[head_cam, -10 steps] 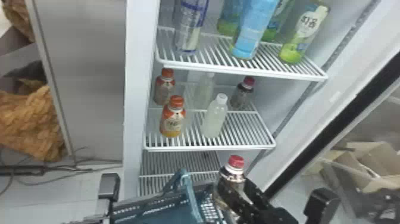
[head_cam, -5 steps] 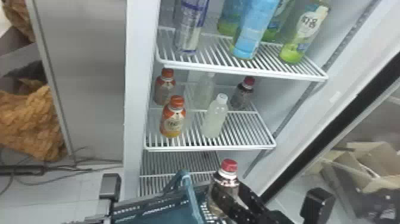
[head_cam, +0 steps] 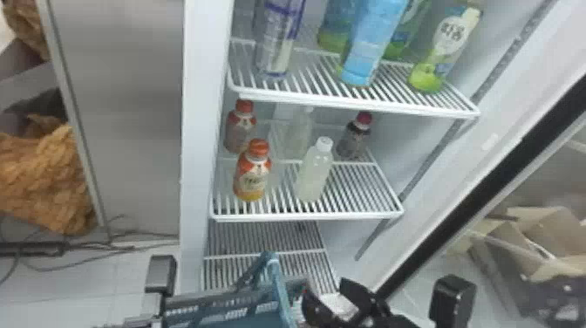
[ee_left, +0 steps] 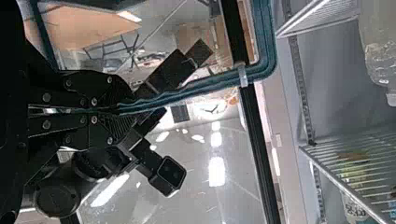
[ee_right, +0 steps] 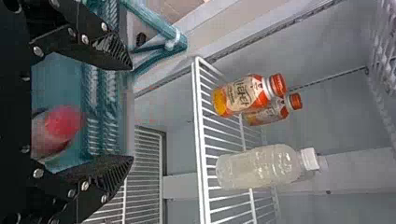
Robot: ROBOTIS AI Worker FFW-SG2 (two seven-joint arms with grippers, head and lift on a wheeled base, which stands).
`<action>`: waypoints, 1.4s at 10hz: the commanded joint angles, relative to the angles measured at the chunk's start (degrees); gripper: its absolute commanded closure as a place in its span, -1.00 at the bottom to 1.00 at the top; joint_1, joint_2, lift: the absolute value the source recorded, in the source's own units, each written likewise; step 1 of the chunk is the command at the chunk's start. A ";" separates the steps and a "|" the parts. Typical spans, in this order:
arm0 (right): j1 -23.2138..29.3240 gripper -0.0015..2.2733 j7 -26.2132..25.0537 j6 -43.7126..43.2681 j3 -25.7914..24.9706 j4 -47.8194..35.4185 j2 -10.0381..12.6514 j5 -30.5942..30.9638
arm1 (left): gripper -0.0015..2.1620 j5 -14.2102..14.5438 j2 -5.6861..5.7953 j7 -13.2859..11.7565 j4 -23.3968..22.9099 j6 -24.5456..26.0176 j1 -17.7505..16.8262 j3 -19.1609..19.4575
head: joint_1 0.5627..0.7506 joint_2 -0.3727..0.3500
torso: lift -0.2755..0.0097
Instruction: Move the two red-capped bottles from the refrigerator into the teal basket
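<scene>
The refrigerator stands open over the work, its upper shelf roofing the middle shelf. Below, the teal basket takes the drop; the left gripper has its fingers pinched together on the basket, and should hold it level. The right gripper has its fingers wide apart over the basket, gripping nothing that I can see. Between them and beyond lies the first red-capped bottle, apparently let go inside; I can't tell whether it touches the bottom. The release looks all but done: best keep the fingers wide until the bottle settles, then draw out clear of rim and handle. As for the rest, the white-capped bottle stands forward and to the left of the second red-capped bottle, at the back right, so come in from the right and low. Two orange-capped bottles stand farther left, out of the way.
</scene>
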 commanded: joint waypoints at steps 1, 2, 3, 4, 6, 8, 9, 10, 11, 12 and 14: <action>-0.96 -0.71 0.00 -3.80 -0.04 2.08 0.44 0.44 | 0.02 0.06 -0.08 0.09 -0.02 -0.02 0.01 -0.18 | 0.41 -0.94 | -0.67; -1.66 -0.71 0.00 -7.88 -0.04 3.91 0.87 1.01 | 0.02 0.06 -0.08 0.09 -0.02 -0.02 0.01 -0.06 | 0.41 -0.94 | -0.67; -2.93 -0.71 0.00 -10.41 -0.84 5.45 1.49 0.55 | 0.02 0.17 -0.08 0.09 -0.02 -0.02 0.01 -0.18 | 0.41 -0.94 | -0.67; -4.33 -0.71 0.00 -13.78 -1.64 6.72 1.84 0.44 | 0.02 0.29 -0.08 0.09 -0.02 -0.02 0.01 -0.29 | 0.41 -0.94 | -0.67; -8.13 -0.71 0.00 -21.52 -3.24 11.22 1.75 1.12 | 0.02 0.29 -0.34 0.09 -0.02 -0.02 0.01 0.05 | 0.41 -0.94 | -0.67; -11.51 -0.71 -0.09 -25.88 -4.27 15.72 1.05 2.84 | 0.02 0.29 -0.52 0.09 -0.02 -0.16 0.01 0.17 | 0.41 -0.94 | -0.67; -12.91 -0.71 -0.09 -28.13 -4.27 16.98 0.70 3.41 | 0.02 0.29 -0.61 0.09 -0.02 -0.16 0.29 0.51 | 0.41 -0.94 | -0.67; -15.02 -0.71 -0.27 -30.38 -4.27 19.94 0.26 3.41 | 0.02 0.29 -0.69 0.09 -0.02 -0.16 0.43 0.85 | 0.41 -0.94 | -0.67; -17.27 -0.72 -0.62 -33.61 -4.15 23.17 0.00 3.52 | 0.02 0.29 -0.78 0.09 -0.02 -0.16 0.43 0.74 | 0.41 -0.94 | -0.67; -19.52 -0.74 -1.58 -36.14 -3.58 25.56 -0.44 2.95 | 0.02 0.17 -0.78 0.09 -0.02 -0.30 0.43 0.74 | 0.41 -0.94 | -0.67; -23.88 -0.85 -3.25 -39.38 -1.98 30.06 -1.50 2.61 | 0.02 0.29 -0.78 0.09 -0.02 -0.30 0.29 0.28 | 0.41 -0.94 | -0.67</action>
